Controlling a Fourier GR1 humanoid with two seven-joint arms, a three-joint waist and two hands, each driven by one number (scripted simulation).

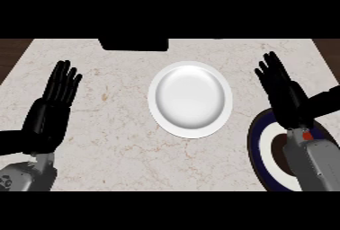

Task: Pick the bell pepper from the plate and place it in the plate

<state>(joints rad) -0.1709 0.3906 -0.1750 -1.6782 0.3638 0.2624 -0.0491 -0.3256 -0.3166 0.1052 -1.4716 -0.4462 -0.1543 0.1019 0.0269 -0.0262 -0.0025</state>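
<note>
**Hands open, pepper mostly hidden under the right forearm**

Fingers straight and held together, the robot's black right hand hangs above the counter with nothing in it, to the right of the plain white round plate that sits at the middle of the pale marble counter top. Its grey forearm runs down over a second plate, the round dark-blue-rimmed plate with a white ring and dark centre, which lies right of and nearer than the white one. At the wrist a small red-orange patch peeks out; judging by the task, that is likely the bell pepper, though too little of it shows to be sure. If so, it rests on the blue-rimmed plate, and the arm covers most of it.

The hand appears placed over the source plate because the pick starts there, yet its fingers point beyond the patch, so I judge it must draw back and lower before it can close round the vegetable. No grasp has begun.

Well to the left of the white plate, the black left hand is open too, fingers up, resting and holding nothing.

The white plate is bare, which suits it as the destination. A dark object sits at the far edge beyond it; what it is cannot be told.
</note>
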